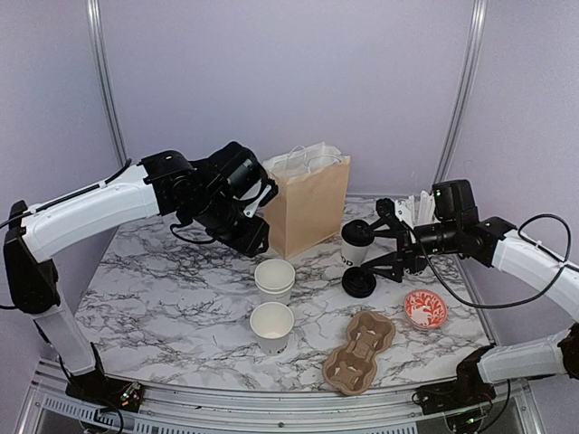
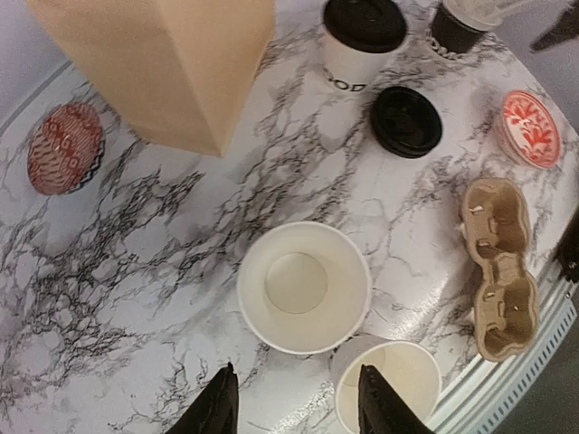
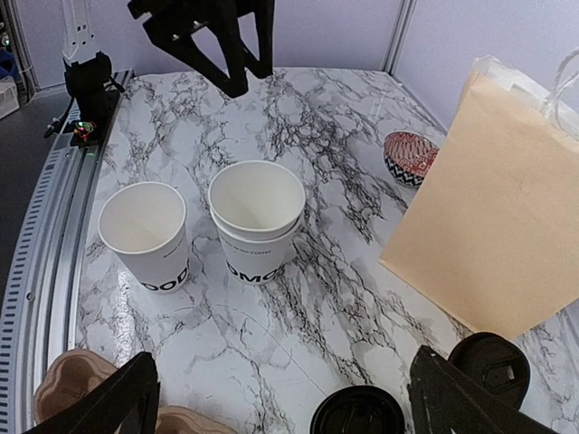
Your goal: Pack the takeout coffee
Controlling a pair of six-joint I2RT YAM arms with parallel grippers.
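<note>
One takeout coffee cup with its black lid on [image 1: 355,242] [image 2: 365,41] stands right of the paper bag. A loose black lid [image 1: 359,284] [image 2: 405,120] [image 3: 357,416] lies on the table in front of it. Two nested lidless white cups [image 1: 274,277] [image 2: 303,287] [image 3: 256,217] and a single lidless one [image 1: 271,326] [image 2: 389,384] [image 3: 145,233] stand mid-table. My left gripper [image 1: 256,237] [image 2: 297,375] hangs open and empty above the nested cups. My right gripper [image 1: 378,242] [image 3: 285,362] is wide open and empty, beside the lidded cup and over the loose lid.
A brown paper bag [image 1: 308,206] [image 2: 172,63] [image 3: 502,217] stands upright at the back. A cardboard cup carrier [image 1: 359,353] [image 2: 498,267] lies near the front right. Red-patterned bowls [image 1: 425,309] [image 2: 63,147] sit at either side. A dark cup of white sticks [image 2: 461,27] stands right of the lidded cup.
</note>
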